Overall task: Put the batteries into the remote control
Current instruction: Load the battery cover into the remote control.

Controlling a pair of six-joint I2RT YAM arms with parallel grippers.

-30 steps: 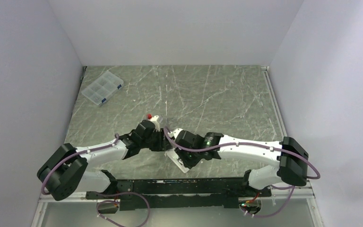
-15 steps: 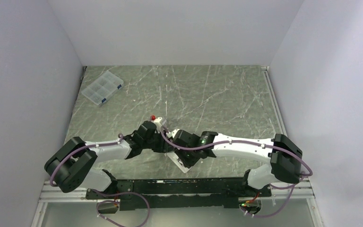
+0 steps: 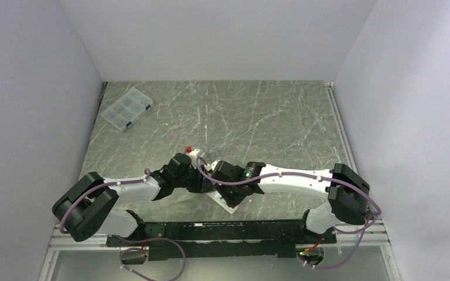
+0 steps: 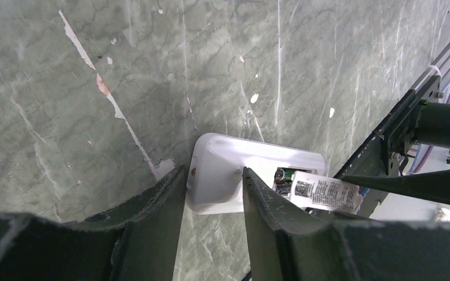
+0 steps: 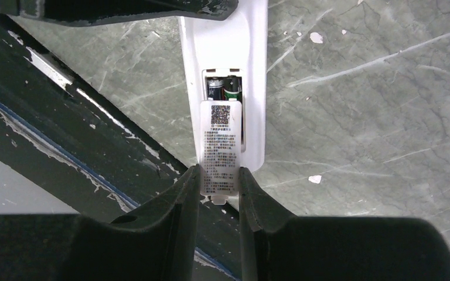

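Sliding the cover [image 5: 220, 153] shut looks like the step in hand. The right gripper [image 5: 218, 175] is clenched on the trailing end of that small white labelled piece, one finger on each long edge. The remote control [image 5: 252, 70] lies back-up directly ahead of its fingertips. Both batteries [image 5: 224, 88] sit side by side in the recess just beyond the cover's leading edge, so I judge the loading itself done and only the closing left. To do it well, the push should run straight along the remote's length, keeping the cover flat and square in its track. A skewed or lifted edge would likely jam or ride over the cells. The left gripper [image 4: 214, 175] straddles the opposite end of the remote. One finger lies against the end edge and the other crosses over the back. I cannot tell whether it pinches or merely braces, but either way it should resist the push so the body does not skate away. The table [image 5: 357, 117] under both grippers is a smooth green marbled surface with pale veins and chips, probably slippery for light plastic. A black rail [image 3: 211, 229] runs close behind the right gripper, leaving little room to back off. A clear box [image 3: 127, 109] sits far beyond and to the left of the left gripper, and plain pale walls [image 3: 222, 35] close in three sides.
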